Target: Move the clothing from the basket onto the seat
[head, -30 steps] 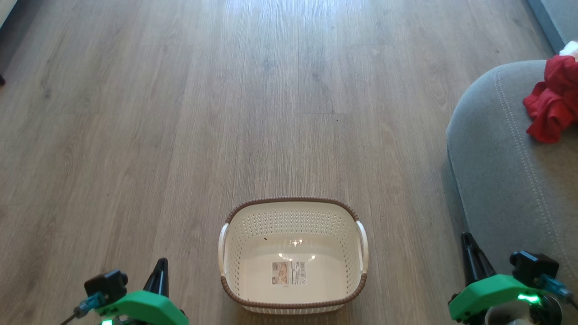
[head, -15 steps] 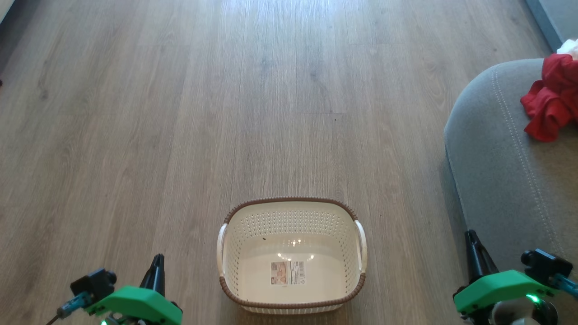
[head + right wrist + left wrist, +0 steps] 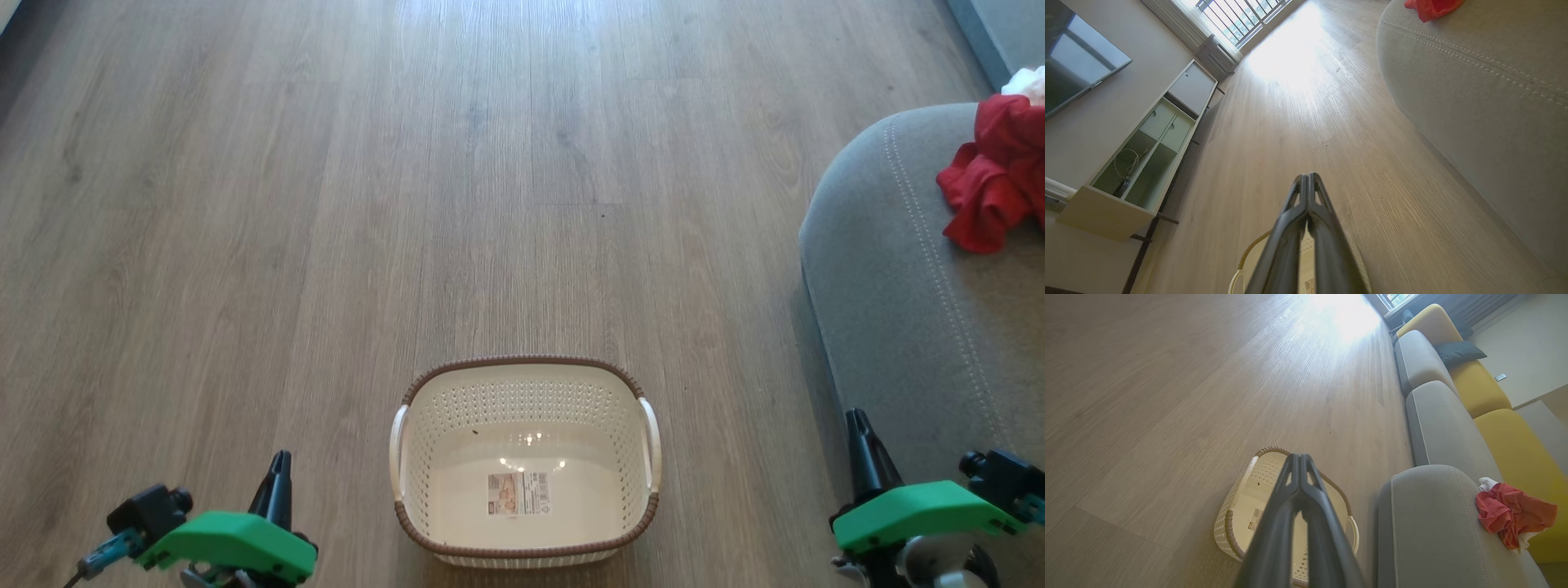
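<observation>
The basket [image 3: 522, 362] stands on the floor [image 3: 326, 204] at the lower centre of the head view, between the two hands, and its inside shows nothing but the label sticker [image 3: 518, 494] on the bare bottom. The clothing [image 3: 992, 188] is a crumpled red heap at the upper right edge of the frame, with a white garment [image 3: 1030, 80] touching it just above. It rests on the grey seat [image 3: 898, 327], well apart from the basket. The heap is cut by the frame edge, so its full shape cannot be told; the visible part runs roughly top to bottom. The left hand [image 3: 281, 469] sits at the lower left, beside the basket's left handle and clear of it. The right hand [image 3: 859, 429] sits at the lower right, against the near edge of the seat as the head view shows it. In each wrist view the two dark fingers lie pressed together along their length, with nothing between them. From the right hand the clothing lies straight up the frame and a little to the right, across the seat's rounded corner. From the left hand it lies far across the frame, beyond the basket. The right arm is plainly the nearer one. With the basket bare and the garments on the seat, the task is not finished, so I judge a reach to the clothing is still needed.
</observation>
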`<state>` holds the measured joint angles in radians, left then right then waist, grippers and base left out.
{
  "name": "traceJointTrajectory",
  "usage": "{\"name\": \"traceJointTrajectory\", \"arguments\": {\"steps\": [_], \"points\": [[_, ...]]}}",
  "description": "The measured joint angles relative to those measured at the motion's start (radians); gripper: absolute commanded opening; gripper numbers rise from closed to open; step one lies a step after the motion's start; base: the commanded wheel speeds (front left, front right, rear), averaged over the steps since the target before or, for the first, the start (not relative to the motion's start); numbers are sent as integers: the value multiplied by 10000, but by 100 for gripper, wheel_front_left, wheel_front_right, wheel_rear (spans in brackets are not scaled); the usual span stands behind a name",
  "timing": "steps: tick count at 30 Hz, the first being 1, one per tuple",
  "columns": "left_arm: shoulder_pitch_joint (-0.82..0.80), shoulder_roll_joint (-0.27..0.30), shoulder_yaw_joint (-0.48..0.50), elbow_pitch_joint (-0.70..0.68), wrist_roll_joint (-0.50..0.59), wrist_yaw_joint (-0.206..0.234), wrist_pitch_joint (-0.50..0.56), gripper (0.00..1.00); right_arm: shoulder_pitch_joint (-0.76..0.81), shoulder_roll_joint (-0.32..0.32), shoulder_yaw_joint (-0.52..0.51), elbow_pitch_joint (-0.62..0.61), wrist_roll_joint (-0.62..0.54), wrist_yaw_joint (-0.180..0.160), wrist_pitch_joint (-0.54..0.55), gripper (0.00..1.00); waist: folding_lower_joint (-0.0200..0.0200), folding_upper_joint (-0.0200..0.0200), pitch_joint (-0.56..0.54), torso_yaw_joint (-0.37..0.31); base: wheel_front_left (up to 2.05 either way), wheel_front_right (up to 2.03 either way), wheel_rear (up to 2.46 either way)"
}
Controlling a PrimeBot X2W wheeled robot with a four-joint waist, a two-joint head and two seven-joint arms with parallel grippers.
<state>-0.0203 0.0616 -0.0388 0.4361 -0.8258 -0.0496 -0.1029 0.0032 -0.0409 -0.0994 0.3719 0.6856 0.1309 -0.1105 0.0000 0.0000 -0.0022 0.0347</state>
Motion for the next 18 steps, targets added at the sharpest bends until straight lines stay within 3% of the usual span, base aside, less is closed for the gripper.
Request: {"name": "traceJointTrajectory", "arguments": {"steps": [18], "points": [[-75, -42, 274, -351, -1852, -188, 506, 0, -148, 0, -86, -213, 2182, 0, 558, 0, 0, 0, 13, -84, 0, 0, 0]]}}
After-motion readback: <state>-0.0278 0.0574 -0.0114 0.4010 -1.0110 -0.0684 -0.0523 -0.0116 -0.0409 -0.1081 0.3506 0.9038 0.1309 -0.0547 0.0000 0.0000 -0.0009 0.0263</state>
